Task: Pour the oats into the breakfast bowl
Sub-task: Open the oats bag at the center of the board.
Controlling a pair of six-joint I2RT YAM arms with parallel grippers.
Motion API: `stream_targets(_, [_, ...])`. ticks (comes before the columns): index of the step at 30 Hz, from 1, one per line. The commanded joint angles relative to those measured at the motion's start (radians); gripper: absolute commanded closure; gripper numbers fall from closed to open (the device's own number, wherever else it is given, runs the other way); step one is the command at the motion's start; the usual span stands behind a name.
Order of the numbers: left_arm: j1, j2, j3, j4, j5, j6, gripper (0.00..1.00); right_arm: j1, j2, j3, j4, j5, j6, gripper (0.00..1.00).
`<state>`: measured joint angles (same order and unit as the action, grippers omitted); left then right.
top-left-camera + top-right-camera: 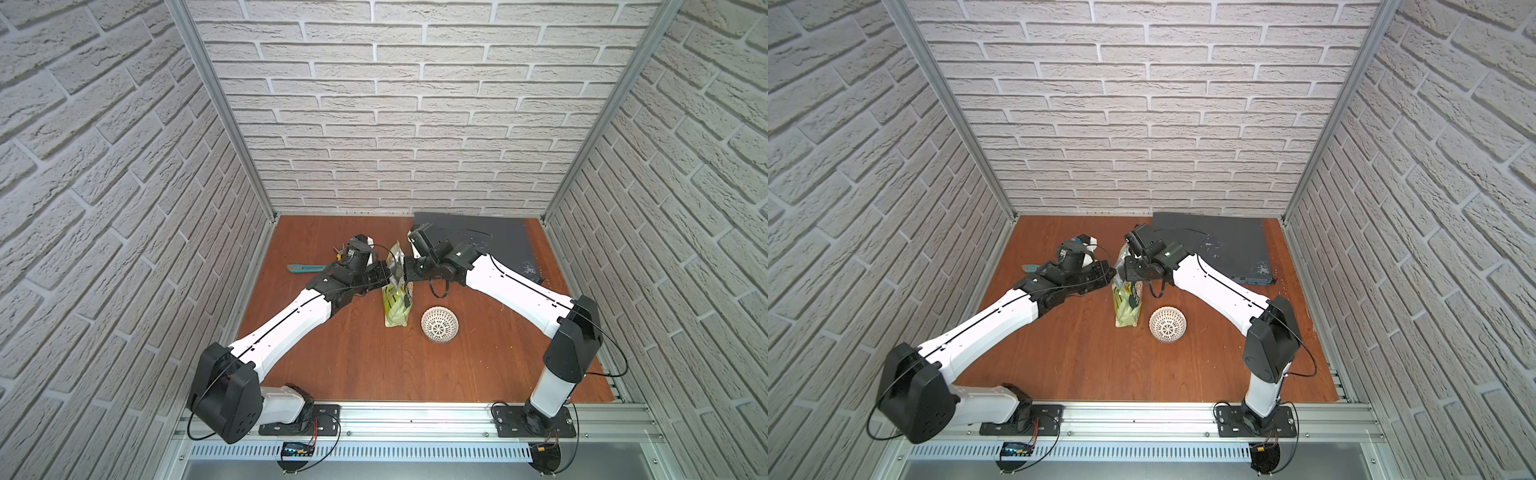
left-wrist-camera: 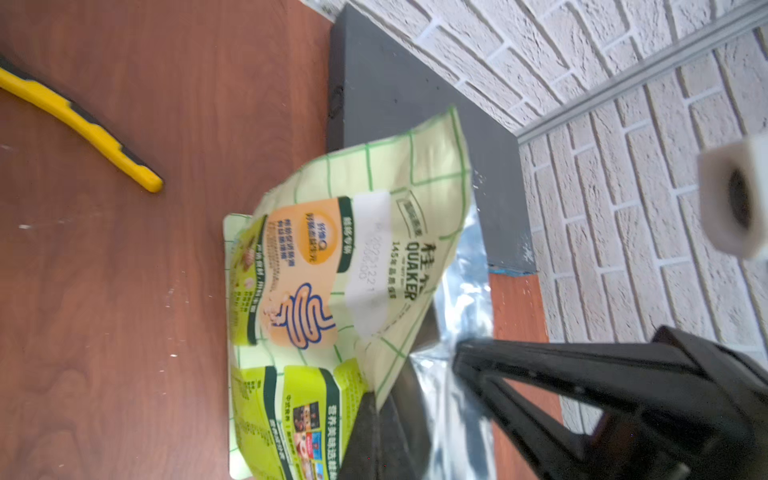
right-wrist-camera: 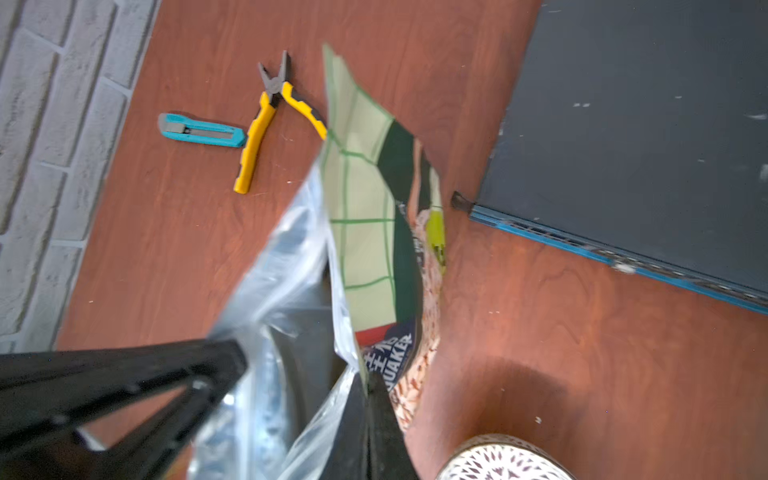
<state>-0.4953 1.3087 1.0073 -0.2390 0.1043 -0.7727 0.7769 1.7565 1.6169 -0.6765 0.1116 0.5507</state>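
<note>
The green oat pouch [image 1: 397, 301] [image 1: 1128, 305] stands upright mid-table, its mouth pulled open so the silver lining [image 2: 465, 291] [image 3: 282, 266] shows. The oats are hidden inside it. My left gripper [image 1: 387, 277] [image 2: 376, 405] is shut on the pouch's left top edge. My right gripper [image 1: 408, 271] [image 3: 368, 390] is shut on the opposite top edge. The breakfast bowl [image 1: 439, 324] [image 1: 1168, 324] [image 3: 503, 461], white with an openwork lattice, sits on the table just right of the pouch's base, nearer the front, and looks empty in both top views.
A teal utility knife [image 1: 305, 269] [image 3: 199, 131] and yellow-handled pliers [image 3: 266, 120] [image 2: 83, 120] lie on the table behind my left arm. A flat dark grey box [image 1: 478, 245] [image 3: 644, 145] fills the back right corner. Brick-pattern walls close three sides.
</note>
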Motion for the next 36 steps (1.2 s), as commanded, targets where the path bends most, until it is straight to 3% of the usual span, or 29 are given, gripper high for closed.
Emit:
stream_targets(1, [0.009,-0.044,-0.006,0.013,-0.155,0.000,1.00,-0.011,-0.068,-0.020,-0.073,0.148,-0.018,0.97])
stream_targets(12, [0.009,-0.207,0.040,-0.270,-0.339,0.077,1.00,-0.017,-0.001,0.173,-0.112,0.255,-0.187,0.97])
stream_targets(19, [0.008,-0.289,-0.019,-0.290,-0.241,0.052,1.00,-0.026,0.080,0.224,0.014,-0.123,-0.227,0.97])
stream_targets(20, [0.009,-0.296,-0.023,-0.292,-0.233,0.052,0.96,-0.026,0.084,0.216,0.022,-0.158,-0.228,0.97])
stream_targets(24, [0.010,-0.313,-0.023,-0.286,-0.214,0.079,0.51,-0.025,0.088,0.161,0.069,-0.251,-0.252,0.97])
stream_targets(25, [0.014,-0.310,-0.021,-0.275,-0.213,0.100,0.44,-0.025,0.090,0.153,0.074,-0.271,-0.260,0.97])
stream_targets(31, [0.065,-0.215,0.039,-0.222,-0.066,0.192,0.28,-0.018,0.102,0.152,0.065,-0.300,-0.276,0.97])
stream_targets(36, [0.095,-0.107,0.095,-0.225,-0.021,0.240,0.27,-0.010,0.104,0.162,0.036,-0.279,-0.265,0.96])
